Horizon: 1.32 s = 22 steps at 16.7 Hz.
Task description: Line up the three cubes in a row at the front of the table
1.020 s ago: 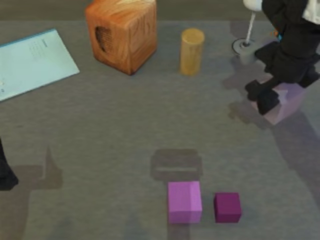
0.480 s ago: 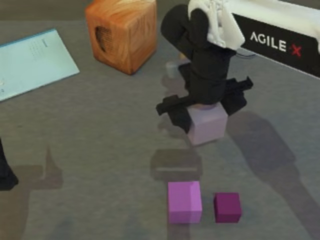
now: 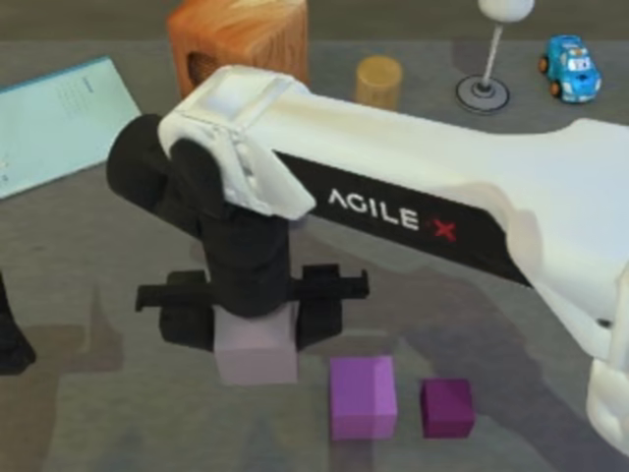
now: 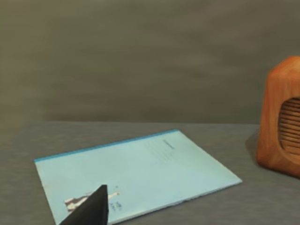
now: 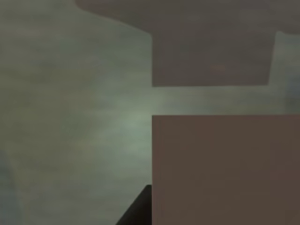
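Observation:
My right gripper (image 3: 254, 317) is shut on the pale mauve cube (image 3: 257, 358), holding it at the front of the table (image 3: 118, 413), just left of the violet-pink cube (image 3: 363, 395). The small dark magenta cube (image 3: 447, 407) sits right of that one. The right wrist view is filled by the mauve cube (image 5: 225, 168) with its shadow on the table beyond, so it seems to hang a little above the surface. One dark fingertip (image 5: 138, 211) presses its side. My left arm (image 3: 12, 344) is parked at the left edge.
An orange wood-grain block (image 3: 231, 34), a yellow cylinder (image 3: 378, 81), a white lamp-like stand (image 3: 484, 90) and a blue toy car (image 3: 571, 67) stand along the back. A turquoise paper sheet (image 3: 54, 118) lies back left. My right arm (image 3: 442, 226) spans the middle.
My right arm has carried the mauve cube from the right back area across to the front, lowering it just left of the violet-pink cube. The other two cubes have not moved.

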Each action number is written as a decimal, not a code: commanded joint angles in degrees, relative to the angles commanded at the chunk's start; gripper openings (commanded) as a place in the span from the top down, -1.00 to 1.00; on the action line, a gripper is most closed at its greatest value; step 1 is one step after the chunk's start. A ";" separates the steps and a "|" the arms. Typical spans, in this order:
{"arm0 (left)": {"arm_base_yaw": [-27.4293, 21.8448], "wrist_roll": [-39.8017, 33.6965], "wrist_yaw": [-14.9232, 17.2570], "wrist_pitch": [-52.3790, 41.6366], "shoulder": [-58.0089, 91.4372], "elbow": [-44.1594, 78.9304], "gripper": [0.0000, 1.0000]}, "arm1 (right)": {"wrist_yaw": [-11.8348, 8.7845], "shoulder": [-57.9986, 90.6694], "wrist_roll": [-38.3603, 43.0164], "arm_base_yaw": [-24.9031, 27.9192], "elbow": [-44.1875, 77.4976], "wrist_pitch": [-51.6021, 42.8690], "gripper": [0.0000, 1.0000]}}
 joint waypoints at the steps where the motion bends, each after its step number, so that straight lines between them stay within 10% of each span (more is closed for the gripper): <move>1: 0.00 0.00 0.00 0.00 0.00 0.00 -1.00 | 0.09 -0.05 2.47 1.63 0.55 -0.16 1.00; 22: 0.00 0.00 0.00 0.00 0.00 0.00 -1.00 | 0.30 1.74 6.54 4.53 -11.03 14.13 0.85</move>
